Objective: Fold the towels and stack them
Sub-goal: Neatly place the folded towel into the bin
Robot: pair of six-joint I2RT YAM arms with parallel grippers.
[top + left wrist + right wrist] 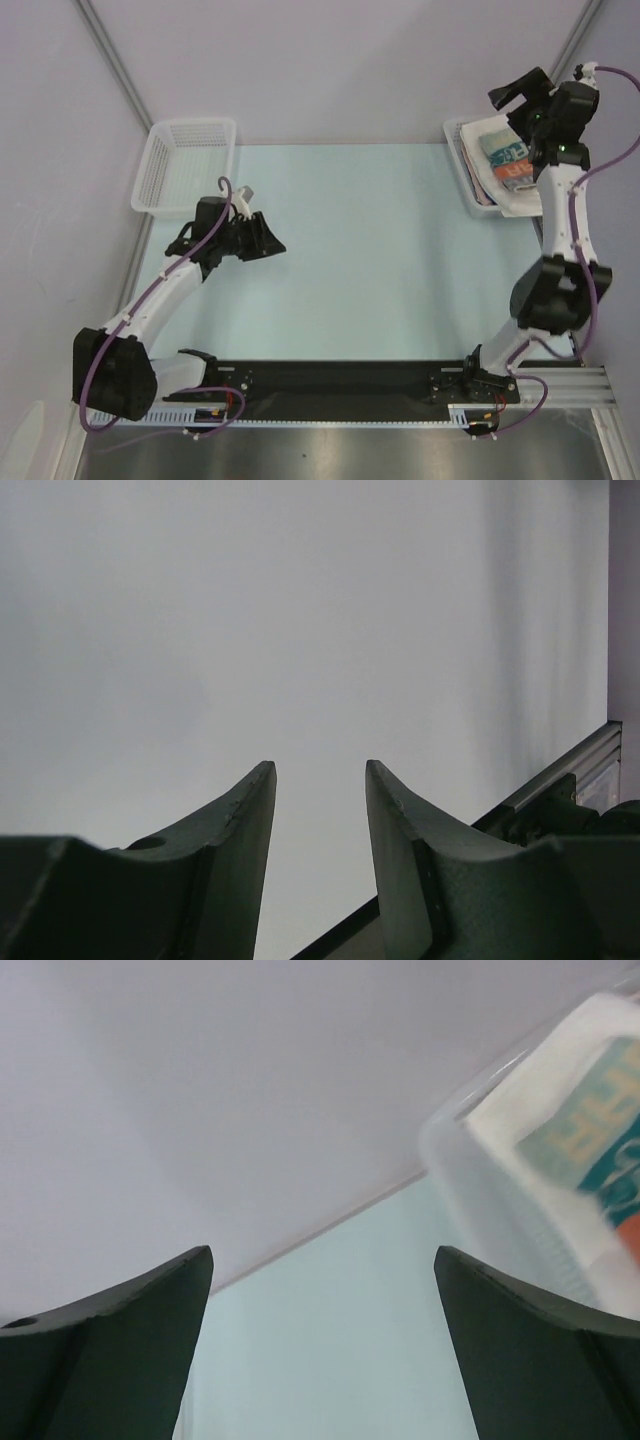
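Overhead, the towels (503,152) lie as a folded stack inside the right basket (462,165) at the table's (380,250) 2 o'clock corner, a cloth with teal and orange lettering on top. The right gripper (520,95) hangs above the basket's far end with its jaws spread wide and nothing between them. From it the stack lies at about 6 o'clock and below, and its wrist camera catches the basket wall and the printed cloth just off its right finger (540,1345). The stack's long axis runs roughly from 11 to 5 o'clock, along the basket. This arm is by far the nearer one, so any further handling of the stack probably falls to it, likely a lift straight up before swinging inward toward 9 o'clock. Room is tight there: the back wall sits at 12 o'clock, the side wall at 3 o'clock, and the arm's own forearm crosses the basket's near end. The left gripper (262,238) hovers low over bare table at about 9 o'clock, well apart from the towels, jaws parted and holding nothing. The left basket (185,165) at 10 o'clock holds no cloth.
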